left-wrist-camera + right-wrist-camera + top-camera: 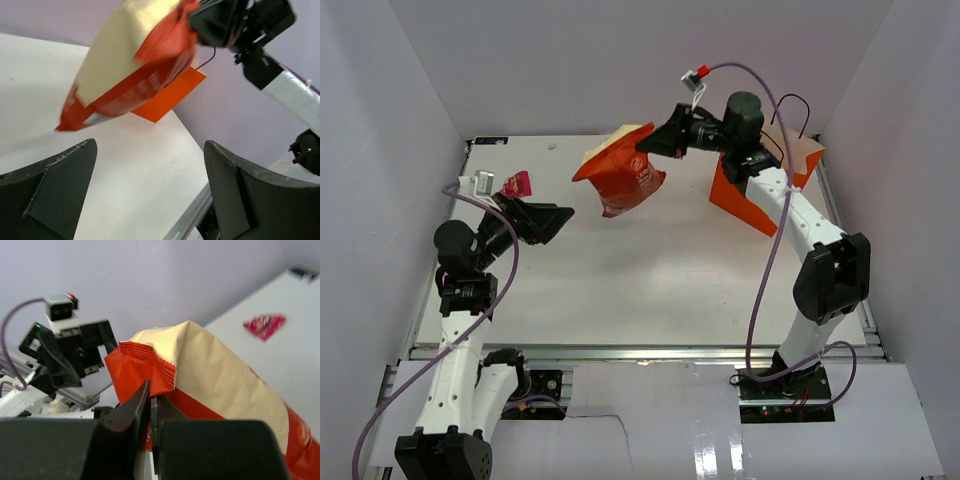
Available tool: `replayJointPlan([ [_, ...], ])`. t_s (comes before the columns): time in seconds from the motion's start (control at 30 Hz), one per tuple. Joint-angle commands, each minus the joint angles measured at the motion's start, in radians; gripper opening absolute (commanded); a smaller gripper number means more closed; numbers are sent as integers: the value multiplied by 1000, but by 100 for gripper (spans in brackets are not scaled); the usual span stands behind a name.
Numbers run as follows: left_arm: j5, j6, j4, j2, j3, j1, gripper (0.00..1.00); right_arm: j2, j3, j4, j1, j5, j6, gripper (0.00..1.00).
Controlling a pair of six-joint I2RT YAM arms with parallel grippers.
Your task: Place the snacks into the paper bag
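On my right gripper (150,405) the jaws are clenched on the crimped top seam of the red-orange chip bag (620,175), pinching a corner of it. From the right wrist camera I see the seam's ridged red edge sitting just above the fingertips. The bag hangs from that grip, clear of the desk (650,290), its bottom tilted down toward the left arm. It is over the far part of the desk, roughly midway between the side edges. My left gripper (560,222) is released, jaws spread wide. It points at the chip bag from below and to the left, near it but not touching. The left wrist view shows the bag's pale back panel above and between the two black fingers (50,195). The orange paper bag (745,195) stands at the far right corner of the desk, partly hidden behind my right arm, with a thin black handle loop showing above it. A pink wrapper (517,183) lies near the far left corner, beside my left wrist.
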Motion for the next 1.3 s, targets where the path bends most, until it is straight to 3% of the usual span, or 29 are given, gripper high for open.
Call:
replayJointPlan([
  [0.0, -83, 116, -133, -32, 39, 0, 98, -108, 182, 223, -59, -101, 85, 8],
  [0.2, -82, 88, -101, -55, -26, 0, 98, -64, 503, 228, -279, 18, 192, 8],
  [0.3, -88, 79, -91, -72, -59, -1, 98, -70, 579, 216, -387, 87, 197, 8],
  [0.53, -91, 74, -78, -83, -107, 0, 98, -116, 564, 193, -569, 320, 184, 8],
  [0.87, -97, 79, -92, -110, -139, 0, 98, -160, 440, 137, -590, 518, 108, 8],
  [1.27, -97, 79, -113, -129, -147, 0, 98, -162, 322, 144, -590, 540, 89, 8],
])
